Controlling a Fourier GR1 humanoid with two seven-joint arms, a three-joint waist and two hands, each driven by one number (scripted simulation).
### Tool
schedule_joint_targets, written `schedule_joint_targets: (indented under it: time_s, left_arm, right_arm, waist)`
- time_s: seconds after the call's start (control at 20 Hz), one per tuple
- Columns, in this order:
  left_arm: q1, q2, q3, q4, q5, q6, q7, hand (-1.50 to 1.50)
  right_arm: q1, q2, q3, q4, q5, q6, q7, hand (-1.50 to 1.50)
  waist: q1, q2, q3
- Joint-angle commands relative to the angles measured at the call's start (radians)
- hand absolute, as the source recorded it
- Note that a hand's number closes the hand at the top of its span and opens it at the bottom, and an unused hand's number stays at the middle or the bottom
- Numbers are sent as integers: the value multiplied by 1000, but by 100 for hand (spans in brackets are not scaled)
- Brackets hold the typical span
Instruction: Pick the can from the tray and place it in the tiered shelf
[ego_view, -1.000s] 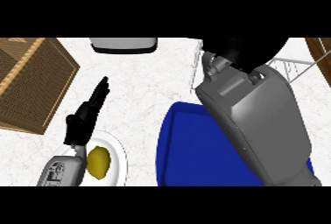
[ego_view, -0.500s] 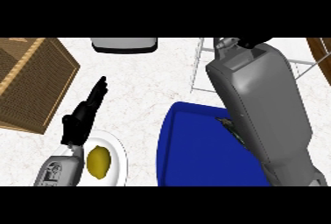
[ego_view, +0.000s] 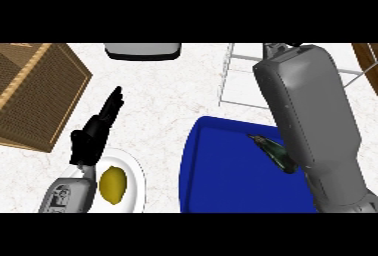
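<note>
The right forearm (ego_view: 314, 125) has swung further right and up across the blue tray (ego_view: 221, 170), its end now over the white wire tiered shelf (ego_view: 236, 75) at the top edge. Its hand is hidden beyond the arm, so the state of those fingers cannot be told. With the arm shifted, a dark green can (ego_view: 275, 152) shows lying on its side on the tray, just beside the forearm. The left hand (ego_view: 92, 135) has stayed put, fingers straight and holding nothing, by the white plate (ego_view: 135, 175) with a lemon (ego_view: 113, 184). A wicker basket (ego_view: 33, 95) sits at left on the white worktop (ego_view: 170, 95). No readable writing shows.
</note>
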Motion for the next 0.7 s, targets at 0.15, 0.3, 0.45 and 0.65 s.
schedule_joint_targets:
  time_s: [0.15, 0.3, 0.45, 0.65]
  left_arm:
    - [8, -13, -8, 6, -27, 30, -11, 0]
    - [37, -22, -28, -16, -31, 24, -16, 0]
    - [80, -19, -27, -37, -32, 25, -30, 0]
    - [78, -6, -41, -95, -32, 4, 24, 0]
  right_arm:
    - [42, 4, -105, 46, -147, -301, -108, 150]
    - [52, -35, -126, 70, -193, -340, -180, 150]
    - [58, -63, -145, 59, -254, -300, -210, 150]
    - [10, -113, -187, 193, -315, -358, -294, 150]
  waist:
    - [2, 1, 0]
    - [-1, -1, 0]
    - [-3, -4, 0]
    - [3, -2, 0]
